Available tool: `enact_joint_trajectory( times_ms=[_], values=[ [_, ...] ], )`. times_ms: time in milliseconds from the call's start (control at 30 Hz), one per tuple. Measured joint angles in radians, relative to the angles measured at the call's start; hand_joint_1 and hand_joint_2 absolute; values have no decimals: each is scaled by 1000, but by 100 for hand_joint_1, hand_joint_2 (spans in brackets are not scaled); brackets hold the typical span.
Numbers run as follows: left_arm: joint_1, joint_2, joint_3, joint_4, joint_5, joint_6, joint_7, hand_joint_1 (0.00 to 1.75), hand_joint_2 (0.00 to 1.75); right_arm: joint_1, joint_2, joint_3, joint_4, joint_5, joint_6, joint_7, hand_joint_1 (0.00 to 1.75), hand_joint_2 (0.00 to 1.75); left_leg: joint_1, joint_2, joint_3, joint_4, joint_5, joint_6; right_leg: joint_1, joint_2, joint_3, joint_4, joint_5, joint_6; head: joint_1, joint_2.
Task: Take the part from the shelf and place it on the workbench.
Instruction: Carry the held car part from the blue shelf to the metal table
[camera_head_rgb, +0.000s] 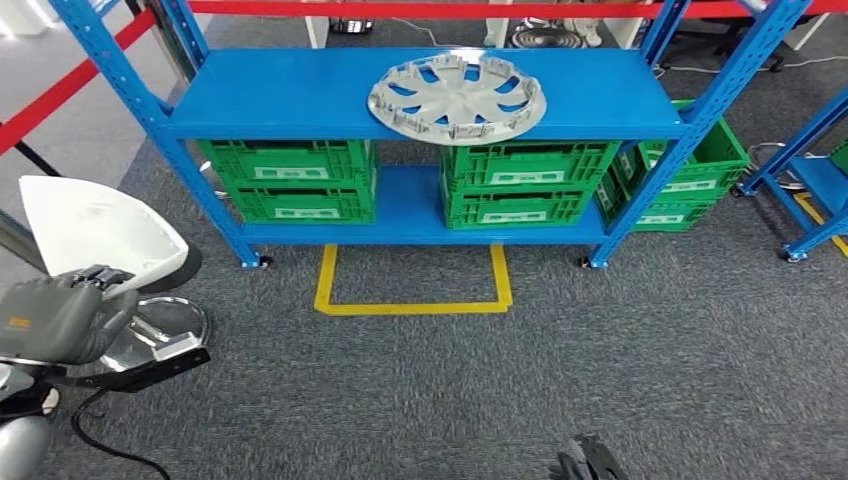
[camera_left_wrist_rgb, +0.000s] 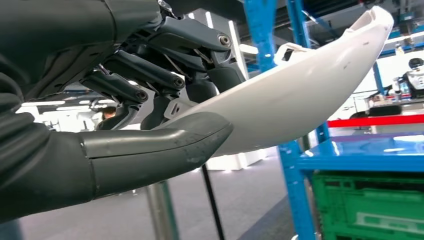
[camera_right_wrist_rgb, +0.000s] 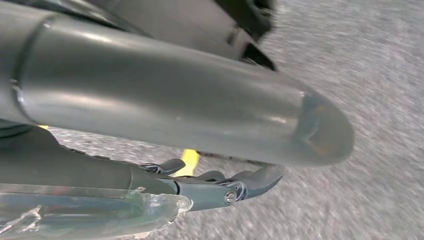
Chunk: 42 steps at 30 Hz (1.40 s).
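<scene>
The part, a silver wheel cover (camera_head_rgb: 457, 98), lies flat on the top board of the blue shelf (camera_head_rgb: 290, 95), right of its middle. My left hand (camera_head_rgb: 62, 318) hangs low at the left, far from the shelf, holding a white curved piece. In the left wrist view its fingers (camera_left_wrist_rgb: 150, 85) and thumb grip the edge of the white piece. At the bottom edge, only the dark fingertips of my right hand (camera_head_rgb: 588, 462) show. The right wrist view has its thumb (camera_right_wrist_rgb: 200, 115) and fingers (camera_right_wrist_rgb: 250, 182) apart over the grey carpet, with nothing in them.
Green crates (camera_head_rgb: 290, 180) (camera_head_rgb: 520, 185) fill the lower shelf, and more (camera_head_rgb: 690, 170) stand to the right. A chrome base stands close by my left hand. A yellow floor outline (camera_head_rgb: 412, 306) marks the carpet before the shelf. Another blue rack (camera_head_rgb: 820, 170) stands at the right.
</scene>
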Motion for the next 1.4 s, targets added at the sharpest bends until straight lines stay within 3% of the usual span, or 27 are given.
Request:
enact_joint_trajectory(
  times_ms=[67,100,133,167,200,267,333,400,533,567,667,700,733,800,867,900,967,1000,1033,1133,1167,1200,1233,1267,1300,1367,1400],
  values=[
    [5,1,14,-3,13,-6,0,159,175,-2,2,7,0,4,2,2,0,0,-4,1,-22,2,19,9,0,0,-29,124,-104,2,2,0],
    [7,1,20,-4,19,-8,-1,159,175,-4,2,9,0,6,3,3,0,0,-6,2,-34,4,29,11,0,0,-36,187,-133,1,3,0],
    [8,1,26,-4,24,-12,-1,159,175,-6,2,11,0,8,2,4,0,0,-8,2,-47,6,39,12,2,0,-33,228,-138,-1,2,0],
    [10,0,32,-4,32,-17,-2,159,175,-7,2,14,0,9,1,7,0,0,-10,2,-60,8,48,12,4,0,-16,239,-120,-4,2,0],
    [12,0,39,-4,39,-22,-3,159,175,-8,2,17,0,9,0,9,0,0,-12,1,-74,10,58,11,6,0,18,215,-91,-8,2,0],
    [17,-1,52,-6,51,-30,-7,159,175,-13,2,25,0,9,-2,14,0,0,-14,0,-96,12,76,6,13,1,121,89,-58,-18,2,0],
    [20,-1,65,-11,57,-33,-11,159,175,-20,2,31,0,9,-3,16,0,0,-16,1,-110,14,96,-1,18,3,205,-40,-76,-22,2,0],
    [21,-1,72,-15,61,-36,-14,159,175,-21,2,35,0,9,-3,17,0,0,-15,2,-117,11,116,-7,21,5,222,-82,-84,-23,1,0],
    [23,-1,77,-17,64,-37,-15,159,175,-19,3,38,0,9,-3,17,0,0,-14,1,-121,9,125,-13,21,6,211,-80,-75,-26,2,0],
    [25,-1,81,-18,66,-37,-15,159,175,-19,4,40,1,9,-3,18,0,0,-12,1,-137,59,76,-20,19,4,197,-79,-62,-34,0,0],
    [34,-1,95,-21,73,-38,-15,159,175,-21,6,49,2,8,-3,19,0,0,-4,-1,-195,288,-84,-43,18,-1,137,-70,-16,-55,-4,0],
    [35,-2,98,-21,74,-38,-15,159,175,-20,6,51,2,8,-3,19,0,0,-2,-1,-188,309,-73,-45,19,-2,122,-65,-8,-54,-4,0],
    [36,-2,100,-21,74,-38,-15,159,175,-21,6,53,2,8,-3,19,0,0,-1,-1,-165,292,-45,-45,19,-2,107,-59,-2,-52,-4,0],
    [36,-3,103,-23,74,-39,-15,159,175,-21,6,55,2,8,-3,19,0,0,0,-1,-80,181,0,-43,20,-2,81,-46,9,-47,-4,0],
    [36,-3,105,-29,74,-39,-15,159,175,-22,6,55,2,8,-3,19,0,0,-2,-2,-8,62,-4,-36,22,-2,64,-38,22,-38,-4,0],
    [37,-3,105,-31,74,-39,-15,159,175,-23,6,55,2,8,-3,19,0,0,-5,-2,4,32,-13,-31,22,-2,56,-37,32,-33,-3,0],
    [37,-3,106,-35,74,-39,-15,159,175,-21,6,56,3,8,-3,20,0,0,-8,-1,-6,16,-4,-18,18,-1,42,-37,46,-24,-4,0],
    [37,-4,107,-35,74,-39,-15,159,175,-18,6,57,3,8,-3,20,0,0,-8,1,-15,14,6,-10,17,0,32,-30,33,-19,-4,0],
    [37,-4,107,-36,74,-39,-15,159,175,-16,6,58,3,8,-2,21,0,0,-6,2,-25,11,16,-3,16,1,21,-7,2,-13,-3,0],
    [38,-6,107,-36,74,-39,-15,159,175,-16,7,61,3,8,-1,22,0,0,-4,5,-58,10,46,7,13,1,-14,161,-138,-1,3,0],
    [38,-7,108,-37,74,-40,-15,159,175,-17,7,62,3,9,0,22,0,0,-4,5,-70,10,57,6,13,1,-17,215,-155,1,4,0],
    [39,-7,108,-37,74,-41,-15,159,175,-17,7,63,3,9,-1,22,0,0,-4,5,-83,11,68,5,13,1,-8,244,-146,2,4,0],
    [40,-8,108,-37,74,-41,-15,159,175,-18,7,64,3,9,-1,22,0,0,-4,5,-96,12,78,4,12,1,14,240,-117,3,4,0],
    [41,-9,108,-37,74,-41,-15,159,175,-19,7,66,3,9,-2,22,0,0,-3,5,-110,14,88,1,11,1,51,205,-82,4,4,0],
    [42,-9,109,-37,74,-42,-15,159,175,-20,7,68,3,9,-2,22,0,0,-2,4,-121,16,98,-3,10,2,98,142,-65,6,4,0],
    [44,-10,111,-40,74,-42,-15,159,175,-25,7,71,3,9,0,22,0,0,-3,3,-139,22,117,-13,10,6,191,1,-81,5,4,0],
    [45,-10,112,-42,75,-42,-15,159,175,-26,8,72,3,9,0,22,0,0,-4,3,-143,22,128,-17,11,9,214,-42,-98,2,4,0]
  ],
)
